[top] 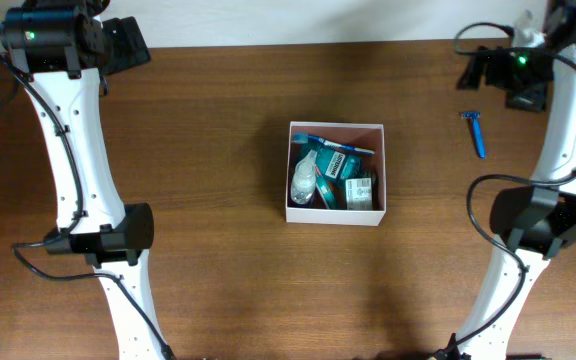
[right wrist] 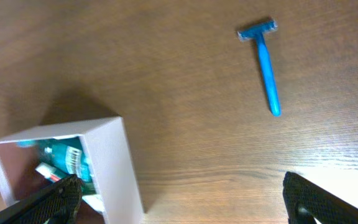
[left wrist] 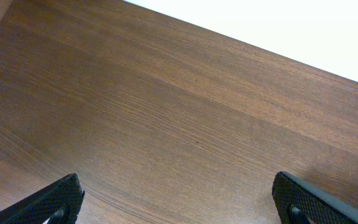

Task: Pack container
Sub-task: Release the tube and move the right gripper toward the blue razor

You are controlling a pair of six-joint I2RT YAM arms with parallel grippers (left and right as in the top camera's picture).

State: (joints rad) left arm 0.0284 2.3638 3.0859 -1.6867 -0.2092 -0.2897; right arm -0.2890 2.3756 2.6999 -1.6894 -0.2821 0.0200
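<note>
Container (top: 334, 217): square open-topped box, thin white walls, pinkish-brown inside. It stands upright on the brown wooden table, just right of centre in the overhead view, sides roughly square to the frame edges. In the right wrist view it shows at the lower left (right wrist: 113, 169), one corner and an outer white wall facing the camera. It is partly filled with a blue toothbrush (top: 334, 146) lying across the upper part, a clear bottle (top: 303, 181) along the left wall, a teal-labelled pack (top: 335, 165) in the middle and a green-white packet (top: 361, 190) at the lower right.
</note>
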